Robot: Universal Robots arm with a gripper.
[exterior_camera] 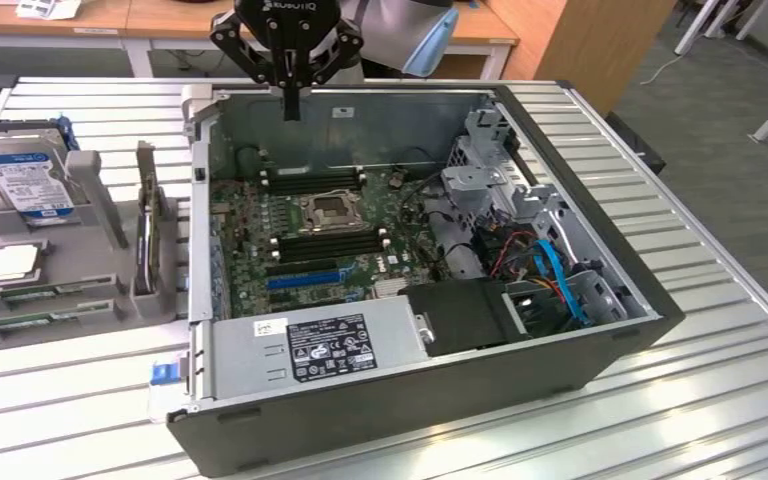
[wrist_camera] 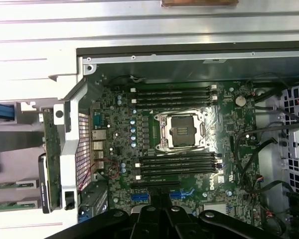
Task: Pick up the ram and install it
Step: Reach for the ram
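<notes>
Hanging above the far end of the open computer case [exterior_camera: 424,410], the gripper [exterior_camera: 291,112] keeps its jaws pressed together and grips nothing. It is well above the motherboard [exterior_camera: 244,225] that lies on the case floor. In the wrist view the closed fingers [wrist_camera: 158,199] reach over the board's edge near the blue slots [wrist_camera: 139,196].

The ram [exterior_camera: 40,294] is outside the case, on the exterior view's left of it. It stands on its long edge in a gray holder [exterior_camera: 91,190] on the slatted metal table [exterior_camera: 704,400], well apart from the gripper. A second green stick [exterior_camera: 37,322] stands just beside it in the next groove; the wrist view shows both at the case's outer side [wrist_camera: 7,184] [wrist_camera: 7,205]. The same holder carries a hard drive [exterior_camera: 27,180] with a blue label and a small square CPU chip [exterior_camera: 13,262].

Inside the case, black memory slots [exterior_camera: 311,180] [exterior_camera: 331,243] run along both sides of the CPU socket [exterior_camera: 328,210]. A power supply [exterior_camera: 331,340] fills the case's near end.
</notes>
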